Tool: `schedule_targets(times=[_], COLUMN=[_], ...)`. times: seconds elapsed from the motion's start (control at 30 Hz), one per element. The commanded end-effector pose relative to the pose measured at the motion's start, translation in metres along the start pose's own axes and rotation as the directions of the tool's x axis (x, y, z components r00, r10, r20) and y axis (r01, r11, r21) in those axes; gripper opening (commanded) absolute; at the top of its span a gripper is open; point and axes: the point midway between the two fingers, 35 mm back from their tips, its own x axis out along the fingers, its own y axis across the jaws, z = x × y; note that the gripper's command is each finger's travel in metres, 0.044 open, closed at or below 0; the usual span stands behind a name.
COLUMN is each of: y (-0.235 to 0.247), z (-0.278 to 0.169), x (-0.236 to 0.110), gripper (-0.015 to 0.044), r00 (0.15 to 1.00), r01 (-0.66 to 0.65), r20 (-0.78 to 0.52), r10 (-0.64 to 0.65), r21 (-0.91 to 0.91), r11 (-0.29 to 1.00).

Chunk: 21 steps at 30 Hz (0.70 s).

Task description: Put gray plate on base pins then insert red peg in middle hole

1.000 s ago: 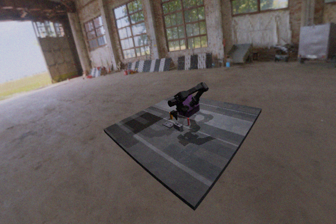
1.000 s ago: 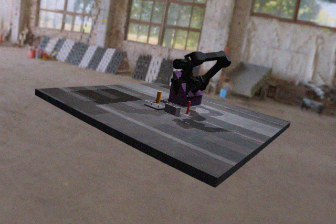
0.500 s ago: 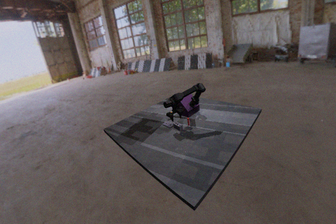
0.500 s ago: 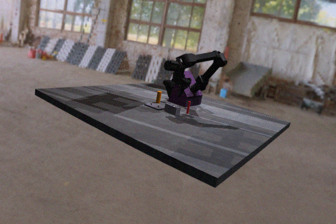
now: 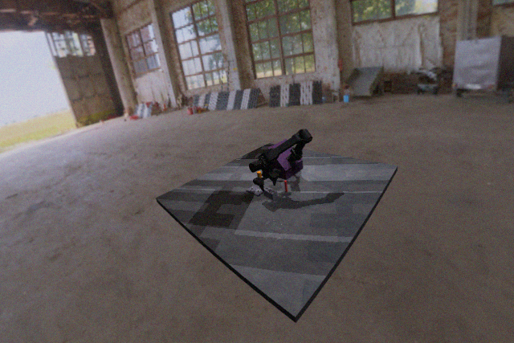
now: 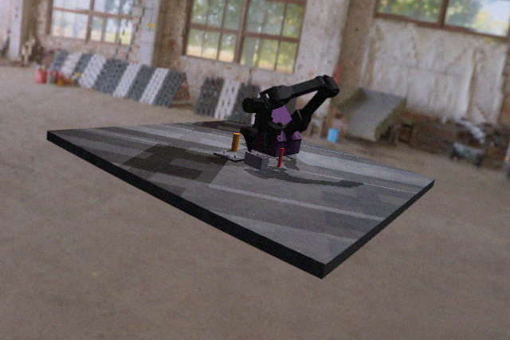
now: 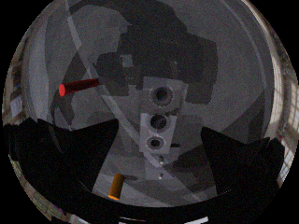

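The gray plate (image 6: pixel 256 160) (image 7: pixel 146 105) is a thick block with three holes in a row. It rests on the mat beside the flat base (image 6: pixel 227 158) (image 7: pixel 151 173), off its two pins. The pins show in the wrist view just beyond one end of the plate. The red peg (image 5: pixel 285 185) (image 6: pixel 280 158) (image 7: pixel 77 87) stands upright on the other side of the plate. My gripper (image 5: pixel 266 185) (image 7: pixel 162 128) is open and empty, pointing down above the plate, its fingers on either side of it in the wrist view. In the exterior view the fingertips are hard to make out.
An orange peg (image 5: pixel 259 173) (image 6: pixel 235 142) (image 7: pixel 116 187) stands upright behind the base, close to the gripper. The purple robot body (image 5: pixel 290 163) (image 6: pixel 280 115) is just behind the parts. The dark striped mat (image 5: pixel 290 256) (image 6: pixel 263 220) carries everything, and the arm's shadow falls across it.
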Motion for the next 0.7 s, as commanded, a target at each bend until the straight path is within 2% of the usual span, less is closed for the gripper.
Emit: schedule_targets(times=[0.0, 0.67], y=[0.003, 0.003], z=[0.0, 0.0], x=[0.008, 0.04], gripper=[0.044, 0.044], r00=[1.0, 1.0], r01=[-0.01, -0.01], r20=[0.006, 0.006], r10=[0.01, 0.01], r21=[0.006, 0.006], r11=[1.0, 1.0])
